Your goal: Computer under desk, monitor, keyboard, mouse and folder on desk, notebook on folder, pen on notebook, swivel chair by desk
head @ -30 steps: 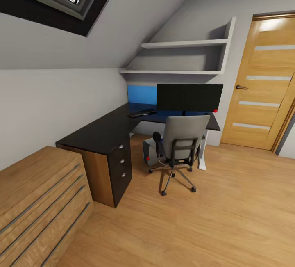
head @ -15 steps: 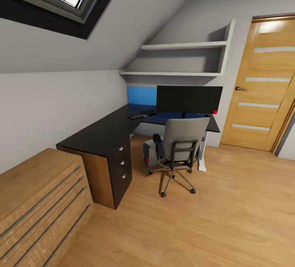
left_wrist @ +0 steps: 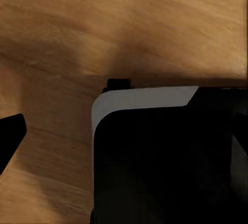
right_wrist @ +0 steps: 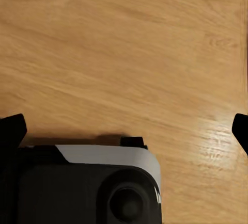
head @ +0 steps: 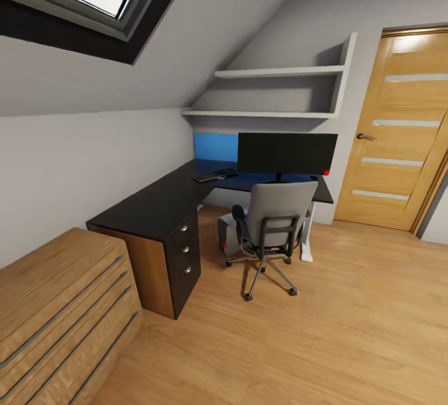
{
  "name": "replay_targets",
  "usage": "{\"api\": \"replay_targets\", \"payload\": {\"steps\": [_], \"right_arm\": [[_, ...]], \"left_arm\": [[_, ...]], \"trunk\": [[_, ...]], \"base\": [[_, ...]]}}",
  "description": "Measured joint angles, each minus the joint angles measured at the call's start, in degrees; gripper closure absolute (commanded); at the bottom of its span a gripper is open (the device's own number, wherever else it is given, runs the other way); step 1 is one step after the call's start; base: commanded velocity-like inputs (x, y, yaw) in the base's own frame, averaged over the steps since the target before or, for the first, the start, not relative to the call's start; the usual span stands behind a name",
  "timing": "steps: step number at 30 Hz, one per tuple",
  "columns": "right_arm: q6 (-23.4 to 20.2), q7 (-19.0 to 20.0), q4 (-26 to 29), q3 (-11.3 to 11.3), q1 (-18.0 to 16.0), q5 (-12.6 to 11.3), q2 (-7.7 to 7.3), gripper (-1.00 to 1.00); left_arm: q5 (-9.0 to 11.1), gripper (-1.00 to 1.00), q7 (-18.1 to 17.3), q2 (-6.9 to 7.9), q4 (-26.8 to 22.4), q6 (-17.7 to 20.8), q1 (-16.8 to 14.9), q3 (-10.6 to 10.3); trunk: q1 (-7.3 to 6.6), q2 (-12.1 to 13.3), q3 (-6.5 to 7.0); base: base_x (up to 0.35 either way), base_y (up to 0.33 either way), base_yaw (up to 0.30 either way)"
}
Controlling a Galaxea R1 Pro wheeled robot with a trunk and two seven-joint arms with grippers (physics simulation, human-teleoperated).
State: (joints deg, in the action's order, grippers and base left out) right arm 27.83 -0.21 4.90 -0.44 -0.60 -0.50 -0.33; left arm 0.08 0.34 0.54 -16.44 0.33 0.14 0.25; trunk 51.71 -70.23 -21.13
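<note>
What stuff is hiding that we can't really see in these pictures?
- The swivel chair seat, head view: its own backrest hides whatever lies on it.
- The computer, head view: mostly behind the chair, under the desk.
- The keyboard, head view: too small to tell keys or a mouse beside it.
- Both grippers, wrist views: only dark finger tips at the edges; open or shut is unclear.

View shift, head camera: my head tilts slightly upward; the counter (head: 155,200), swivel chair (head: 277,221) and monitor (head: 287,153) sit a little lower in frame than before, themselves unmoved.
</note>
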Motion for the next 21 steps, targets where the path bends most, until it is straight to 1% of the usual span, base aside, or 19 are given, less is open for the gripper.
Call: {"api": "replay_targets", "payload": {"steps": [2, 6, 8, 10, 11, 13, 14, 16, 17, 18, 19, 20, 21], "right_arm": [[0.4, 0.0, 3.6, 0.0, 0.0, 0.0, 0.16, -1.00], [0.7, 0.0, 8.1, 0.0, 0.0, 0.0, 0.26, -1.00], [0.9, 0.0, 11.5, 0.0, 0.0, -0.1, 0.29, -1.00], [1.0, 0.0, 14.1, 0.0, 0.0, 0.0, 0.28, -1.00], [1.0, 0.0, 16.4, 0.0, -0.1, 0.0, 0.26, -1.00], [1.1, 0.0, 18.0, 0.0, -0.1, 0.0, 0.26, -1.00], [1.1, 0.0, 19.0, 0.0, -0.1, 0.0, 0.25, -1.00], [1.1, 0.0, 19.6, -0.1, -0.1, 0.0, 0.25, -1.00], [1.2, 0.0, 19.7, -0.1, -0.1, 0.0, 0.24, -1.00], [1.2, 0.0, 19.6, -0.1, -0.1, 0.0, 0.24, -1.00], [1.3, 0.0, 18.9, -0.1, -0.1, 0.0, 0.24, -1.00], [1.5, 0.0, 18.5, -0.1, -0.1, 0.0, 0.26, -1.00], [2.7, 0.0, 17.2, -0.1, -0.1, 0.0, 0.26, -1.00]], "left_arm": [[0.0, -1.00, 0.0, 0.17, -2.5, 0.0, 0.0, 0.0], [0.0, -1.00, 0.0, 0.21, -5.0, 0.0, 0.0, 0.0], [0.0, -1.00, 0.0, 0.26, -6.1, -0.7, 0.0, 0.1], [0.1, -1.00, 0.0, 0.29, -6.7, -2.2, 0.0, 0.1], [0.5, -1.00, 0.0, 0.30, -7.0, -4.6, -0.1, 0.2], [1.3, -1.00, 0.0, 0.27, -7.1, -7.5, -0.1, 0.4], [2.4, -1.00, 0.0, 0.15, -6.8, -10.0, -0.1, 0.9], [3.7, -1.00, 0.0, 0.04, -5.8, -11.9, -0.1, 1.2], [4.8, -1.00, -0.1, 0.00, -4.7, -13.2, -0.1, 1.5], [5.3, -1.00, -0.1, 0.03, -4.2, -13.7, -0.1, 1.6], [6.2, -1.00, -0.3, 0.12, -3.4, -14.3, -0.1, 1.7], [6.6, -1.00, -0.3, 0.16, -3.1, -14.6, -0.1, 1.7], [7.2, -1.00, -0.5, 0.27, -2.5, -15.1, -0.1, 1.8]], "trunk": [[-0.44, 0.8, 0.36], [-1.32, 2.4, 1.08], [-1.76, 3.2, 1.44], [-2.20, 4.0, 1.79], [-2.42, 4.4, 1.98], [-2.86, 5.2, 2.33], [-3.08, 5.6, 2.51], [-3.52, 6.4, 2.87], [-3.74, 6.8, 3.05], [-3.96, 7.2, 3.23], [-4.18, 7.6, 3.41], [-4.40, 8.0, 3.59], [-4.62, 8.4, 3.77]], "base": [[0.000, 0.000, 0.000], [0.000, 0.000, 0.000], [0.000, 0.000, 0.000], [0.000, 0.000, 0.000], [0.000, 0.000, 0.000], [0.000, 0.000, 0.000], [0.000, 0.000, 0.000], [0.000, 0.000, 0.000], [0.000, 0.000, 0.000], [0.000, 0.000, 0.000], [0.000, 0.000, 0.000], [0.000, 0.000, 0.000], [0.000, 0.000, -0.033]]}}
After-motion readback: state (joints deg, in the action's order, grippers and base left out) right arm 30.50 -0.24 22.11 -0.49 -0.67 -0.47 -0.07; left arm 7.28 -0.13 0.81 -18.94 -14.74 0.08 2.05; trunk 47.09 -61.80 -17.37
